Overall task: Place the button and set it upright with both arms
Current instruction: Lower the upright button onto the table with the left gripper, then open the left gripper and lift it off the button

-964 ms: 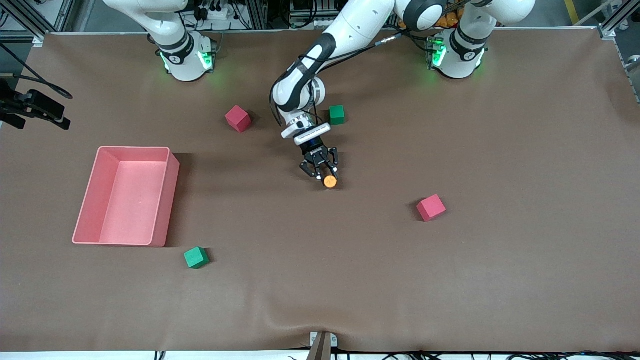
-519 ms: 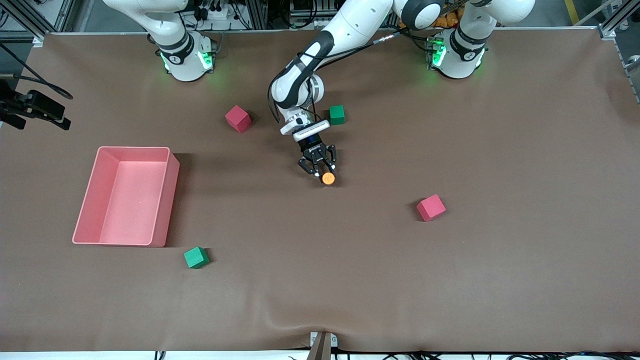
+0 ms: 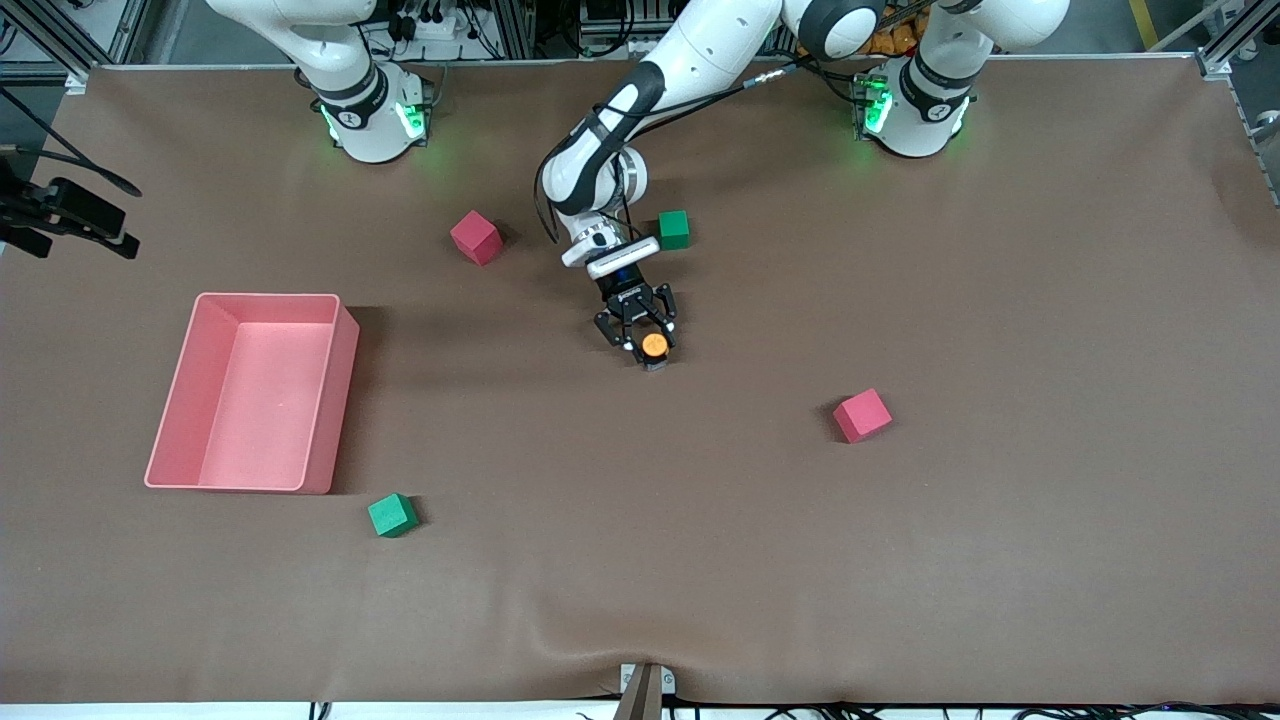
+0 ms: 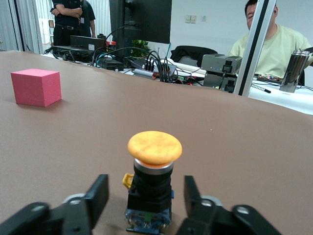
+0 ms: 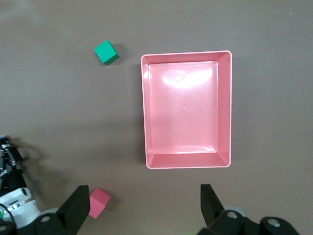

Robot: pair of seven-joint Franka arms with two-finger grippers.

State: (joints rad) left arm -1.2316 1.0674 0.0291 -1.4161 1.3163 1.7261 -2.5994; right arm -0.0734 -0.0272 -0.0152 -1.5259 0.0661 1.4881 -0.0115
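The button (image 3: 654, 346) has an orange cap and a black body. It stands upright on the brown table mat near the middle. In the left wrist view the button (image 4: 154, 147) stands between the fingers (image 4: 98, 196) with a gap on each side. My left gripper (image 3: 640, 338) is open around it, low at the table; it also shows in the left wrist view (image 4: 145, 190). My right gripper (image 5: 144, 196) is open and empty, high over the table beside the pink bin. It is at the left edge of the front view.
A pink bin (image 3: 345, 330) lies toward the right arm's end, seen also from the right wrist (image 5: 186, 164). Red cubes (image 3: 476, 237) (image 3: 862, 415) and green cubes (image 3: 675, 229) (image 3: 391, 515) are scattered on the mat. One green cube is close beside the left wrist.
The button has gone from tilted in the left gripper to upright on the mat. The left gripper drew back a little toward the bases and its fingers spread.
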